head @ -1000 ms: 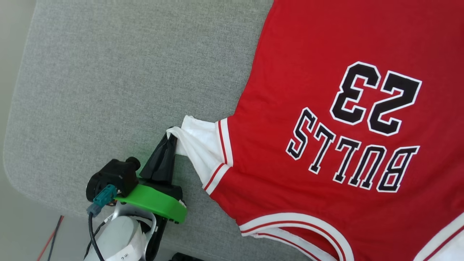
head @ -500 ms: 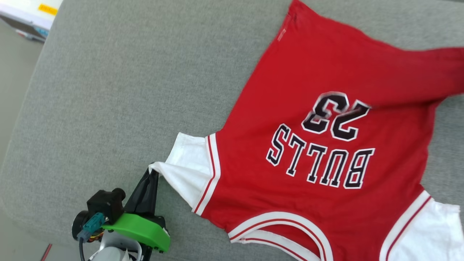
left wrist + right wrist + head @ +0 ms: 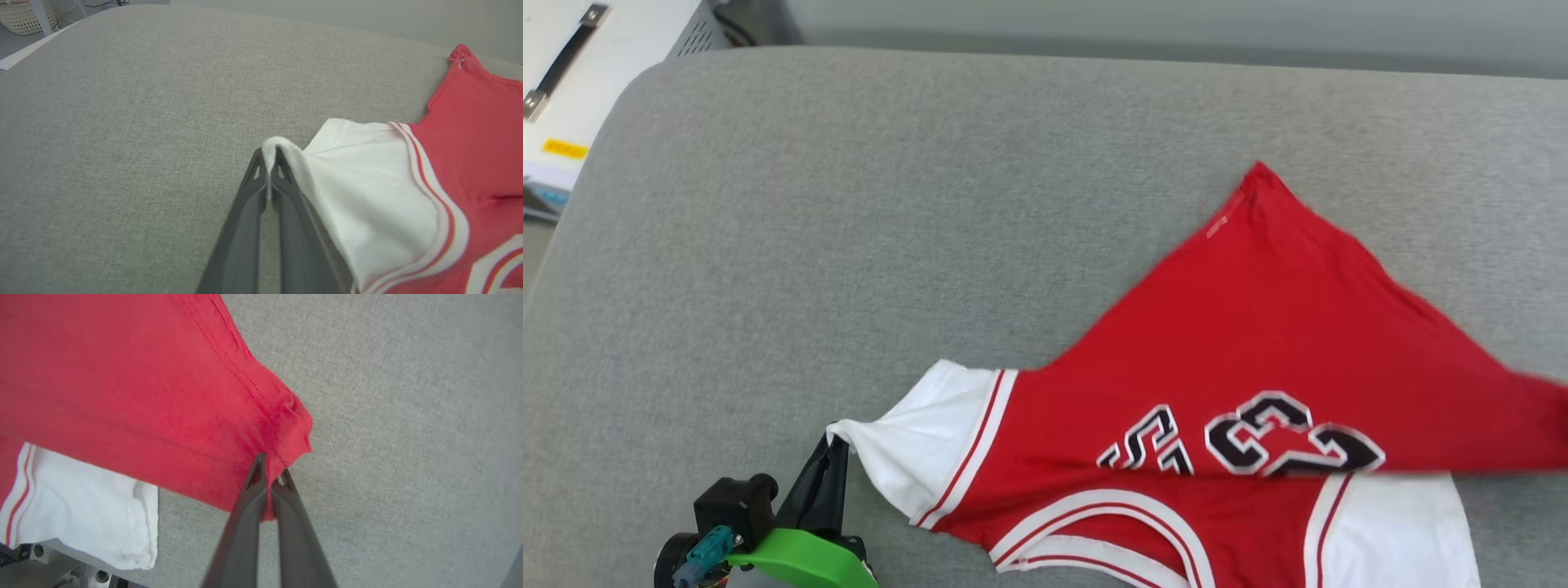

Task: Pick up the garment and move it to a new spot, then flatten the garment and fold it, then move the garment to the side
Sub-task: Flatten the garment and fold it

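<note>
Garment [image 3: 1258, 327] lay on the grey surface [image 3: 849, 204] in the head view, its red body folded over part of its black numerals, and the left pincer [image 3: 833, 441] was clamped on the tip of a white sleeve [image 3: 923, 457]. In the left wrist view, both dark fingers pressed together on that sleeve's folded edge. In the right wrist view, the right pincer [image 3: 271, 471] gripped a red hem corner, with red cloth draped across the other sleeve.
</note>
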Motion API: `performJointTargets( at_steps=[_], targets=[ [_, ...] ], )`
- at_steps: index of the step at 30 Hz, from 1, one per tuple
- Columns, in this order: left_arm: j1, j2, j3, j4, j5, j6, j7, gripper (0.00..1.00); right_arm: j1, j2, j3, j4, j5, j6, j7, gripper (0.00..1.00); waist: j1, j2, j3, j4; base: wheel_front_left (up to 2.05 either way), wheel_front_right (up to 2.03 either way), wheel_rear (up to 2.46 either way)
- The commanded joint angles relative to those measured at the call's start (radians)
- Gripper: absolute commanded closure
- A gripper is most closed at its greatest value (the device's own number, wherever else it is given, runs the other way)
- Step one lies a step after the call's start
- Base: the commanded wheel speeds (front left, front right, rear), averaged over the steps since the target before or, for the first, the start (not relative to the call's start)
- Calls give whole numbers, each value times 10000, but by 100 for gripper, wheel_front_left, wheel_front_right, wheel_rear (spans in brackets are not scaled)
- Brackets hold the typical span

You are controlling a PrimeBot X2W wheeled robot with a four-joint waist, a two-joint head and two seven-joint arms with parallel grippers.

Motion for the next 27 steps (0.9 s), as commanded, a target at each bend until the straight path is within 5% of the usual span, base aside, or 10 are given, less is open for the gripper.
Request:
performJointTargets(
  at_steps=[1,8,14,15,16,27],
  targets=[
    [152,101,77,-53,-125,83,40,100,578,33,-162,-83,44,-7,-47,100,1,-1,-396,-431,0,0,0],
    [126,195,-35,-45,-104,45,125,100,3298,1027,-733,-48,-64,-7,62,100,1,-1,-422,-471,0,0,0],
    [67,250,-59,39,-132,35,145,100,3755,2263,-1322,176,-601,-7,-399,100,1,-1,-445,-473,0,0,0],
    [75,259,-56,53,-140,37,144,100,3708,2395,-1511,180,-651,-7,-528,38,1,-1,-467,-478,0,0,0],
    [85,271,-53,70,-145,45,142,100,3633,2473,-1737,126,-764,-7,-670,0,1,-1,-509,-485,0,0,0],
    [103,329,-116,-76,-134,109,134,100,2582,2272,-3991,-2210,-1334,-7,-1023,0,1,-1,-555,-422,0,0,0]
  ],
)
